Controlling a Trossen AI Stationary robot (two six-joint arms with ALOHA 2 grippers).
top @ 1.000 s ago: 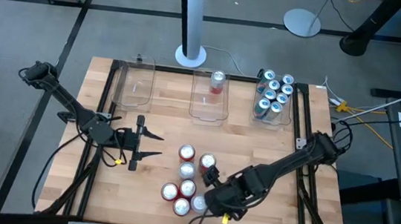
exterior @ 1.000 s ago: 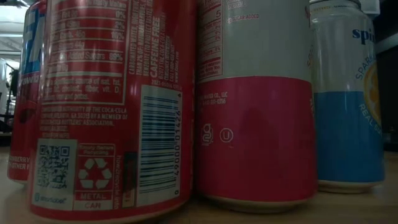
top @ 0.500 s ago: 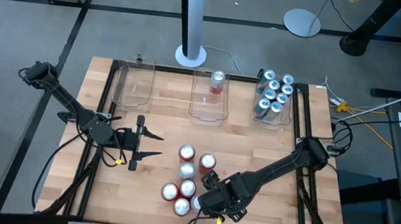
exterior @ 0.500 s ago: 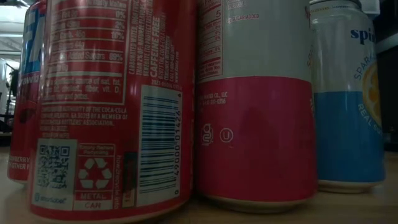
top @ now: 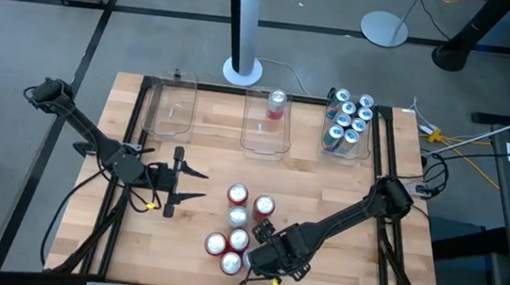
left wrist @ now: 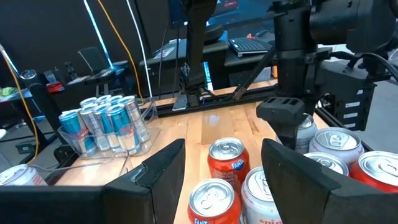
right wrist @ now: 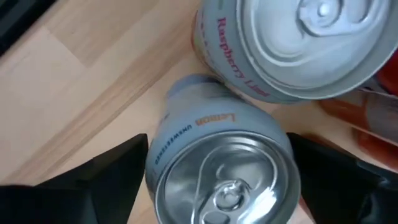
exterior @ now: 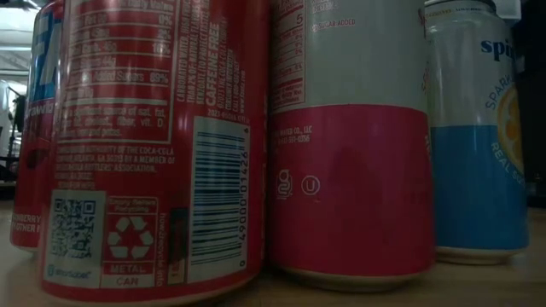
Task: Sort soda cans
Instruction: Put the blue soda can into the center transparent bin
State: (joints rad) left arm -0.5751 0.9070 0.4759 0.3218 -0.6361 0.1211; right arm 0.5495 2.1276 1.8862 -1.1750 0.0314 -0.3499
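Several loose soda cans stand upright in a cluster near the table's near edge; the low view shows a red can, a silver-and-pink can and a blue-and-silver can up close. My right gripper hangs open over the cluster's near right side. In its wrist view its fingers flank the silver top of a pale "Lemon" can. My left gripper waits open, left of the cluster, pointing at the cans. My right gripper comes from above, pointing down, with one finger on each side of the Lemon can's upper rim. The can stands upright on the table. Whether the fingers touch it, I cannot tell.
Three clear bins line the far side: the left bin holds no cans, the middle bin has one red can, the right bin holds several teal-blue cans. A white pole base stands behind them. Bare wood lies between bins and cluster.
My right gripper has moved down, settling over the near right cans of the cluster. The cans and the left arm have kept still.
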